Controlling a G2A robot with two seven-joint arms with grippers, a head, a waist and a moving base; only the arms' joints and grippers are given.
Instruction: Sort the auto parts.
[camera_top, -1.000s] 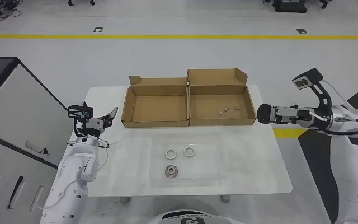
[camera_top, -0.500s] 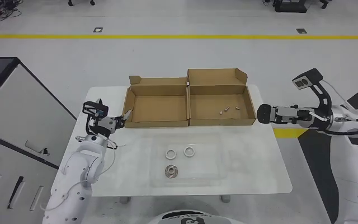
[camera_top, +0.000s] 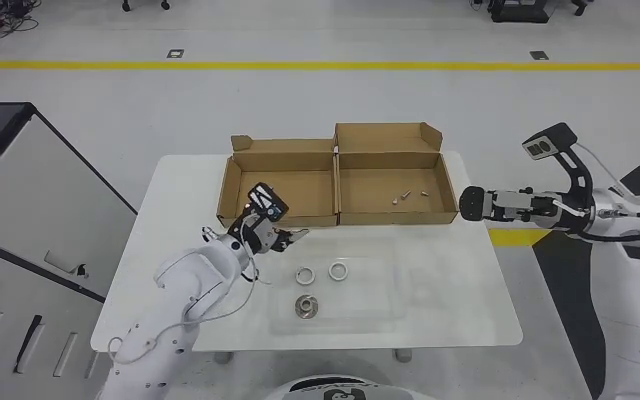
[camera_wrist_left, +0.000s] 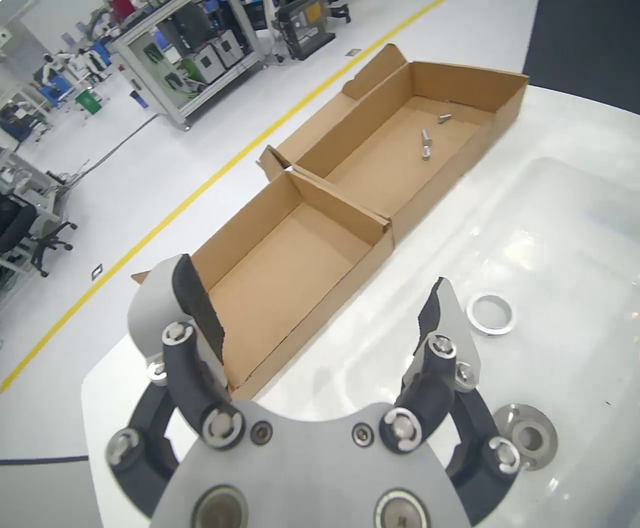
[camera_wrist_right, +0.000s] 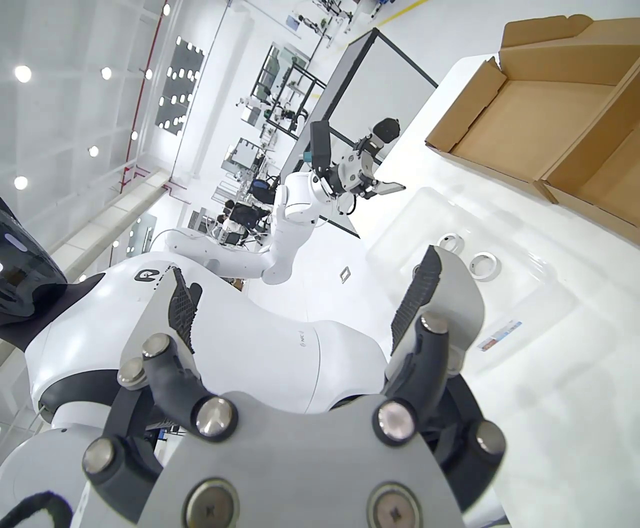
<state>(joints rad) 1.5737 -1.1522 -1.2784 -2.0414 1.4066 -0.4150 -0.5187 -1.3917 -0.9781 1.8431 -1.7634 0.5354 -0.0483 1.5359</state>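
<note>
Two metal rings (camera_top: 305, 275) (camera_top: 340, 270) and a flanged metal part (camera_top: 307, 306) lie in a clear tray (camera_top: 375, 300) at the table's middle. My left gripper (camera_top: 275, 238) hovers open and empty by the front wall of the left cardboard box (camera_top: 278, 192), just above the tray's far-left corner. In the left wrist view the gripper (camera_wrist_left: 312, 280) has a ring (camera_wrist_left: 490, 313) and the flanged part (camera_wrist_left: 525, 437) beside one finger. The right cardboard box (camera_top: 375, 185) holds bolts (camera_top: 405, 196). My right gripper (camera_top: 466, 203) stands open beside that box's right wall, and also shows in its wrist view (camera_wrist_right: 302, 267).
The two boxes stand side by side at the back of the white table (camera_top: 450, 290). The left box's floor (camera_wrist_left: 290, 270) is bare. A dark-framed panel (camera_top: 50, 200) stands off the table's left side.
My left arm has swung from the table's left edge in towards the middle, ending in front of the left box by the tray. The right arm has kept still.
</note>
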